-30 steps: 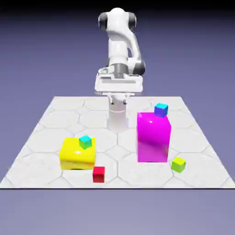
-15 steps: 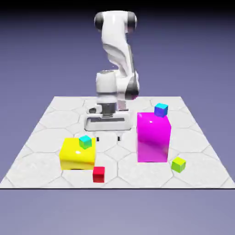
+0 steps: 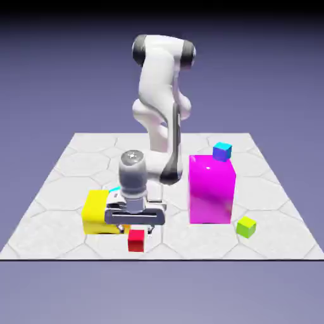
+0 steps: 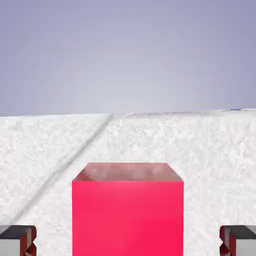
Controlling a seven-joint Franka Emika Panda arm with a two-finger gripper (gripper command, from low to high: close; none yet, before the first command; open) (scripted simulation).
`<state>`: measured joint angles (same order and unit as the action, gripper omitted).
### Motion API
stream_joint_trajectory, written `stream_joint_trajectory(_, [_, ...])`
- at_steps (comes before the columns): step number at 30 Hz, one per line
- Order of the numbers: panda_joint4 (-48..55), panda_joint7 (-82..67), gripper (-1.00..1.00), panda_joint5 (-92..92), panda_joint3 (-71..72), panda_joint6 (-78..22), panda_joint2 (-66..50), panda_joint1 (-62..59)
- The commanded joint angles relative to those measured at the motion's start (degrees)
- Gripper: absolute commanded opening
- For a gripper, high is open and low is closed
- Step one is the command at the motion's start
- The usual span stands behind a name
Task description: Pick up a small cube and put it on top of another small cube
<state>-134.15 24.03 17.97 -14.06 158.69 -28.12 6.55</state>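
Observation:
The small red cube (image 3: 136, 241) rests on the table near its front edge, just in front of the yellow block. In the hand view the red cube (image 4: 127, 212) fills the lower middle, standing between the two grey fingertips (image 4: 17, 240) with a gap on each side. My gripper (image 3: 136, 230) is open and hangs low right over the cube, not gripping it; in the hand view the gripper (image 4: 128, 242) straddles it. The small lime-green cube (image 3: 246, 226) sits on the table at the exterior view's right, in front of the magenta block.
A yellow block (image 3: 95, 211) stands close behind the hand, which hides most of the teal cube on top of it. A tall magenta block (image 3: 212, 190) with a blue cube (image 3: 222, 151) on top rises between the red and lime-green cubes.
The arm has reached forward and down from the table's middle to just above the red cube. The jaws have widened to fully open. No cube has moved.

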Motion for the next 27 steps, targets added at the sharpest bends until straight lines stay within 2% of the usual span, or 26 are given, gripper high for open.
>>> stream_joint_trajectory(1, [0.0, 0.0, -1.0, 0.0, 0.0, 0.0, 0.0, 0.0])
stream_joint_trajectory(7, [-1.95, 4.42, -1.0, -6.06, -6.18, -8.3, 10.36, 4.88])
stream_joint_trajectory(22, [1.44, -9.37, -1.0, -23.44, 24.75, -15.85, 16.1, 19.61])
stream_joint_trajectory(27, [1.48, -7.23, -1.0, -26.42, 22.63, -7.72, 7.8, 21.1])
